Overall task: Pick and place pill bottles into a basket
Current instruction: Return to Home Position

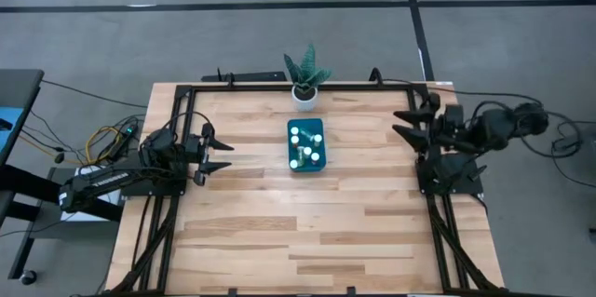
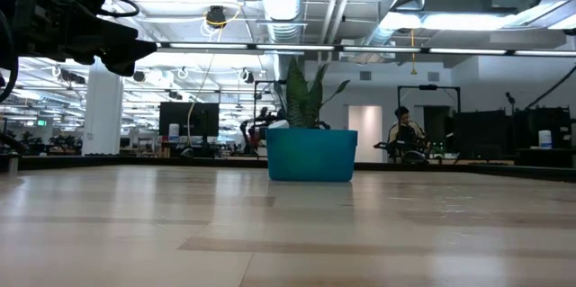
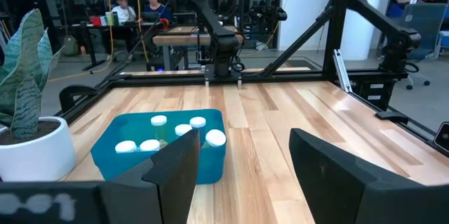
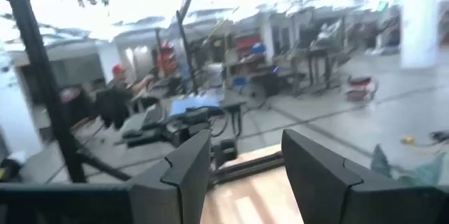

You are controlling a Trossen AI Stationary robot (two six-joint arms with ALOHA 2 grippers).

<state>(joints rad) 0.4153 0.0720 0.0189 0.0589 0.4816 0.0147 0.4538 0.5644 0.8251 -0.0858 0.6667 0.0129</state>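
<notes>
Looking straight down from the high view, the teal basket [image 1: 306,145] sits just above the middle of the frame on the wooden table [image 1: 279,232], and all the pill bottles [image 1: 304,147] I can spot are inside it, white tops up, none out on the wood. The white plant pot [image 1: 304,95] with the spiky green plant is just above the basket near the table's top edge, close but not touching as far as I can tell. The left gripper [image 1: 228,156] hangs at the left-middle of the frame over the table's left edge, pointing toward the basket but well apart from it, fingers about half open with nothing between them. The right gripper [image 1: 402,125] is on the right side near the upper right corner of the table, also well away from the basket, fingers parted and holding nothing. From the left wrist view you get a nice look into the basket [image 3: 119,162]: I count six round white tops [image 3: 198,122] bunched together in there, with the plant pot [image 3: 35,152] right beside it. The low view shows the basket [image 2: 310,155] dead centre on the table with the plant's leaves [image 2: 306,98] poking up behind it, and a person [image 2: 405,130] sitting far back in the room.
</notes>
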